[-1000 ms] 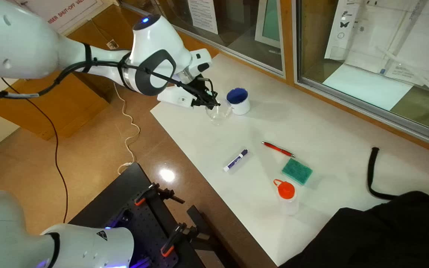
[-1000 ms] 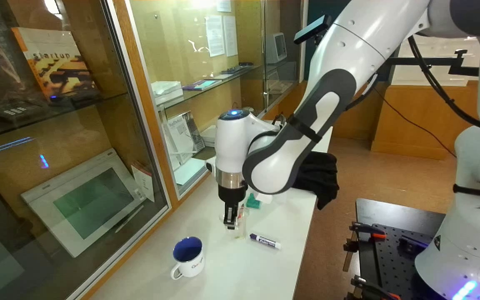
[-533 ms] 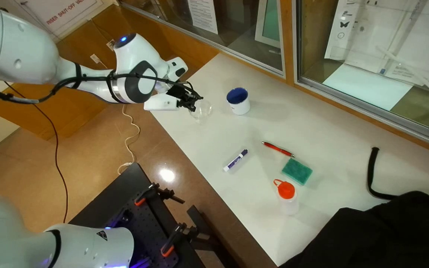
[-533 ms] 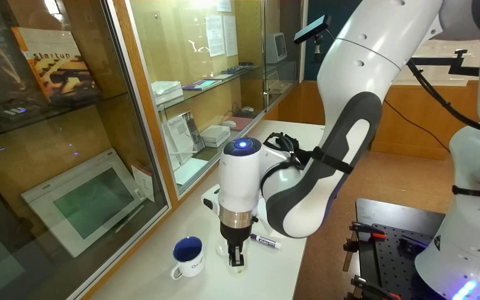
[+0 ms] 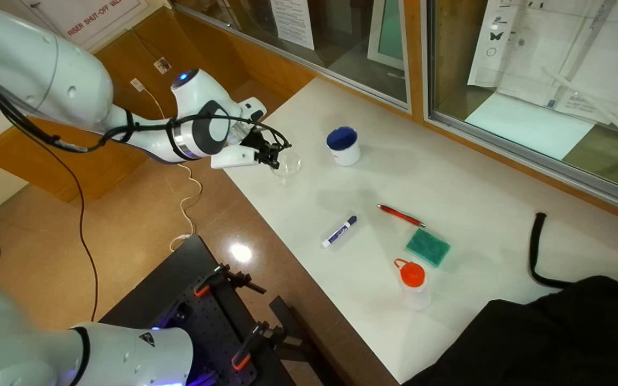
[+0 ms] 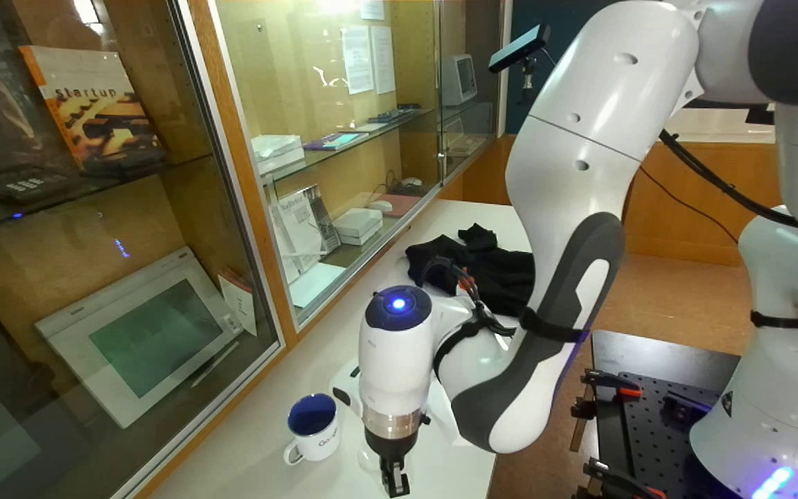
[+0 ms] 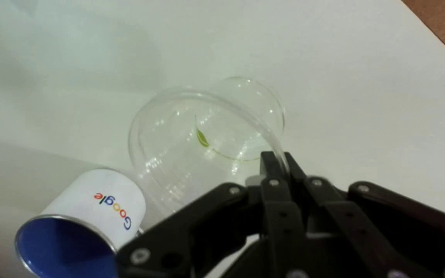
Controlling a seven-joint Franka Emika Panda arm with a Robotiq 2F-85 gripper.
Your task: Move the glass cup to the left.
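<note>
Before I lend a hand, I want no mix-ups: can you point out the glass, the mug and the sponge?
Glass (image 7: 214, 144): in the wrist view, on its see-through body.
Mug (image 5: 346, 156): in an exterior view, on its white outer wall.
Sponge (image 5: 428, 247): in an exterior view, on its green top face.

I'd call this an office building or a research lab; which one, I can't tell. In an exterior view, glass-fronted display cabinets (image 6: 249, 187) take up much of the left half, showing a book (image 6: 94, 104) titled "startup", posted papers (image 6: 357, 59) and a device with a greenish screen (image 6: 153, 339). At the upper left of an exterior view, a sign (image 5: 94, 18) reads "RISER SHUT-OFF VALVE". A robot arm (image 6: 579, 125) stands at right on a black stand (image 6: 655, 350) fitted with clamps (image 6: 607, 379), above a shiny brown floor (image 5: 142, 225). The mug (image 7: 91, 212) at the wrist view's lower left says "Google".
</note>
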